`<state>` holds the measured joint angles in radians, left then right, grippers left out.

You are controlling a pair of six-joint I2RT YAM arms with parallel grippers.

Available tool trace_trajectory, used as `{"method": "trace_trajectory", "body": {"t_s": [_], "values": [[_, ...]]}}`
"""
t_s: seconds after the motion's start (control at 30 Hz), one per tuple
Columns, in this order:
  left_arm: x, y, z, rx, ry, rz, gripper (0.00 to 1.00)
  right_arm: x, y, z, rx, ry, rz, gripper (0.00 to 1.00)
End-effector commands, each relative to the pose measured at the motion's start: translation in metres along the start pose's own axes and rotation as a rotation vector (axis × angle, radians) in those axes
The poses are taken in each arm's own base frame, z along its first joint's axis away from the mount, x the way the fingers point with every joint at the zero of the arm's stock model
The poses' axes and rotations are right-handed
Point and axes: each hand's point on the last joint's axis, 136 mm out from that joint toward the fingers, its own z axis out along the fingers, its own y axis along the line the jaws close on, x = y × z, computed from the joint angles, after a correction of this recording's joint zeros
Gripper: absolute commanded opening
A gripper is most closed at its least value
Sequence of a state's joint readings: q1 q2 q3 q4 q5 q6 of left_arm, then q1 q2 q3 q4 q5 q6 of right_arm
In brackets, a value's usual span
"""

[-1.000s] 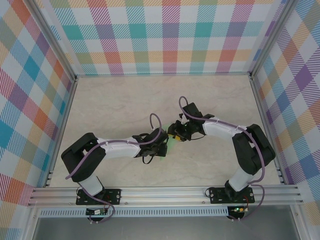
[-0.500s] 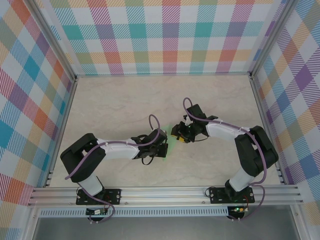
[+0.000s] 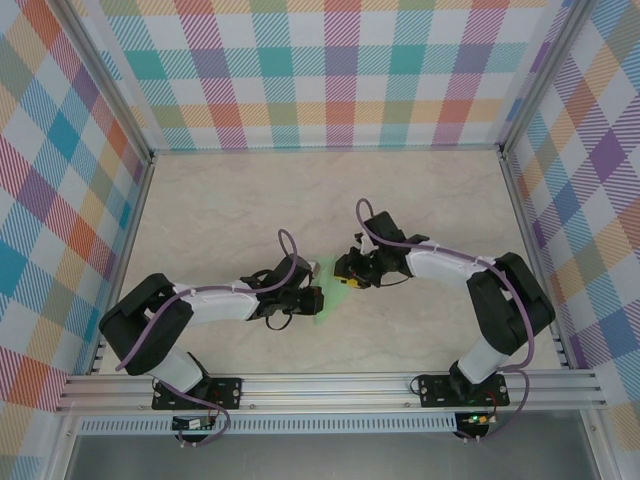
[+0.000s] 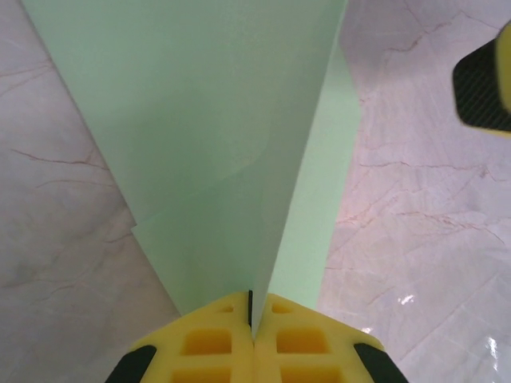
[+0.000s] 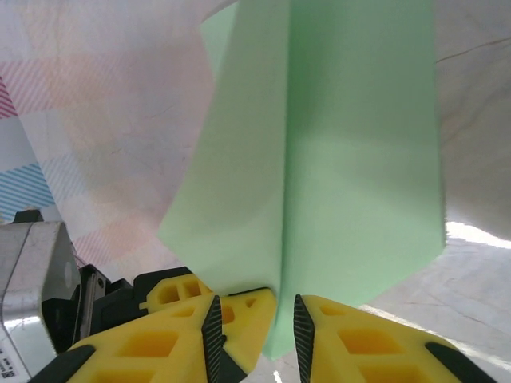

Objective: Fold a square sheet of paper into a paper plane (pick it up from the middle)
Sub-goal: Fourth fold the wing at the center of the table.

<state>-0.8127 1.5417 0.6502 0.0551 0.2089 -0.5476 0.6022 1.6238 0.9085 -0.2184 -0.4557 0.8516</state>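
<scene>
Now the paper (image 4: 223, 144) is being pinched bottom-centre by the left fingers (image 4: 207, 343), seemingly steadying its crease; right fingers (image 5: 168, 335) are being held narrowly parted around it.

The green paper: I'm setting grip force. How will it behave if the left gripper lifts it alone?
Probably very light and floppy: the paper is thin, though its centre crease may stiffen it lengthwise. Pinched at one edge by the shut left gripper, the free end will likely droop.
</scene>
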Motion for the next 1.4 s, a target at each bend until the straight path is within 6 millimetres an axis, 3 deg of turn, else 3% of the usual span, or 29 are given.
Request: {"method": "trace_trajectory", "body": {"t_s": [0.0,0.37,0.9,1.1,1.37], "values": [[0.013,-0.005,0.0,0.052,0.059,0.028,0.0,0.007,0.009,0.003,-0.036,0.014,-0.021,0.29],[0.025,0.008,0.015,0.047,0.082,-0.045,0.01,0.009,0.016,0.019,-0.058,0.033,0.001,0.2],[0.041,0.023,0.01,0.007,0.12,-0.097,0.02,0.004,0.023,0.039,-0.067,0.062,0.009,0.18],[0.033,0.02,0.005,-0.004,0.1,-0.097,0.06,0.003,0.016,0.043,-0.033,0.062,0.022,0.18],[0.014,0.001,-0.007,0.046,0.042,-0.1,0.16,0.007,0.012,0.043,-0.029,0.074,0.025,0.18]]}}
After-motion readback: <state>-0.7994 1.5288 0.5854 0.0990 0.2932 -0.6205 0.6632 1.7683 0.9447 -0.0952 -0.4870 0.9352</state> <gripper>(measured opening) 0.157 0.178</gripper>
